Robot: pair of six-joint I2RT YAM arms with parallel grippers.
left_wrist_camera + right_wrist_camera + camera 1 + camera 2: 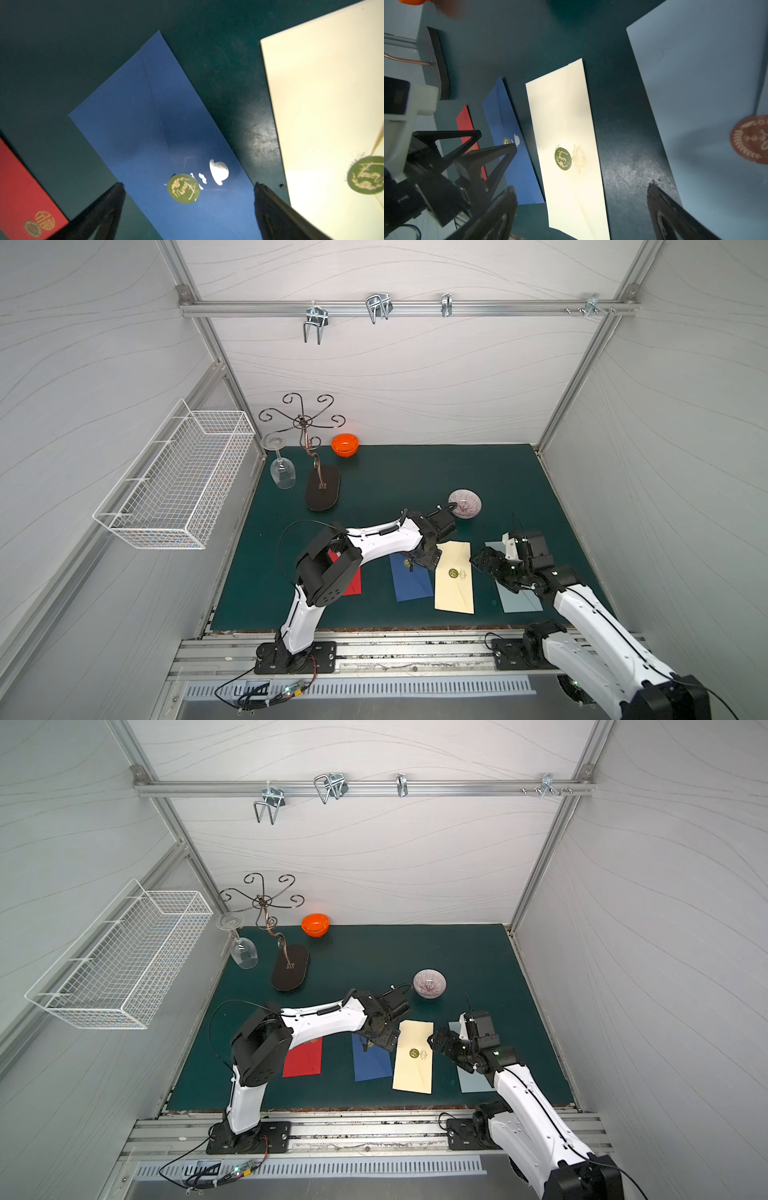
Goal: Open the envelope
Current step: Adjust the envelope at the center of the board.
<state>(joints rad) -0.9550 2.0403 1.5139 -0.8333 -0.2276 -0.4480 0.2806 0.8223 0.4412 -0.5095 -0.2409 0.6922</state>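
Several sealed envelopes lie side by side on the green mat: red (pixel 352 587), dark blue (pixel 409 587), cream (pixel 455 585) and pale blue (pixel 519 601). My left gripper (pixel 189 185) hovers open just above the dark blue envelope (pixel 145 124), its fingers either side of the green round seal (pixel 184 188). My right gripper (pixel 581 187) is open too, held at the right edge of the cream envelope (pixel 562 114), whose green seal (pixel 562 159) holds the flap closed. In both top views the left gripper (pixel 380 1040) and the right gripper (pixel 438 1042) flank the cream envelope's (pixel 413 1065) far end.
A patterned bowl (pixel 465 502) sits just beyond the left wrist. At the back left stand a metal glass rack (pixel 320 485), a wine glass (pixel 282 475) and an orange bowl (pixel 345 445). A white wire basket (pixel 174 485) hangs on the left wall.
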